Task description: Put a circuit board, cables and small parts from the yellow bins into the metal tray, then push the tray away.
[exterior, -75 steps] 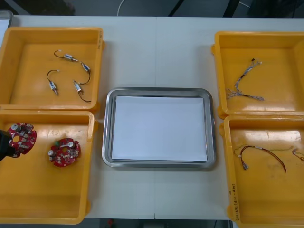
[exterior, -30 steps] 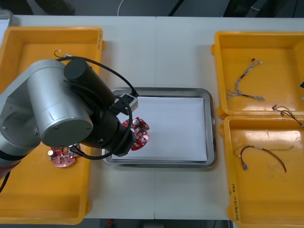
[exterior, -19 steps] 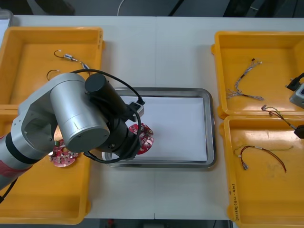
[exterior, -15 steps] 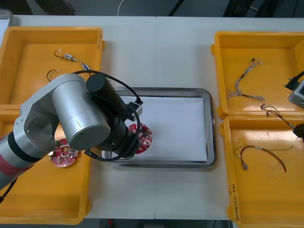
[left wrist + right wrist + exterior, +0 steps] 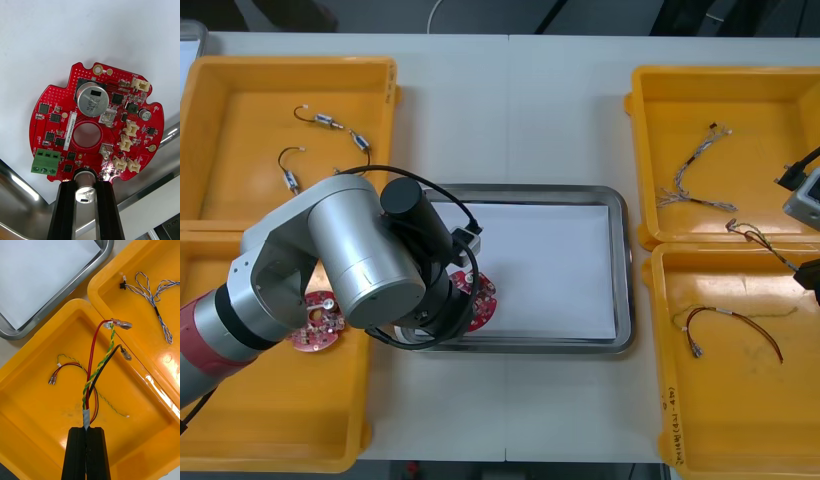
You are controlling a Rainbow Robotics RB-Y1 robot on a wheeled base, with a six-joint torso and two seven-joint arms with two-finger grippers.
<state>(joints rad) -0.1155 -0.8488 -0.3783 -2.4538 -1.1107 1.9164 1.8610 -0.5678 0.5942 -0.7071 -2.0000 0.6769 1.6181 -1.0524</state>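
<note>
The board (image 5: 112,112) was at the near left corner of the tray (image 5: 621,270), touching down or just above it, I couldn't tell, pinched at its rim by the left gripper (image 5: 85,184). The placing step looked nearly done, and the next move called for parting the fingers and lifting straight off. The left wrist view showed that grip, which the arm hid in the front view, while the right wrist view showed the right gripper (image 5: 87,432) clamped on a cable (image 5: 98,360) above the near right bin (image 5: 740,430).

Shiny metal tray (image 5: 510,191), glossy yellow plastic bins (image 5: 270,420), matt white table (image 5: 510,110)
</note>
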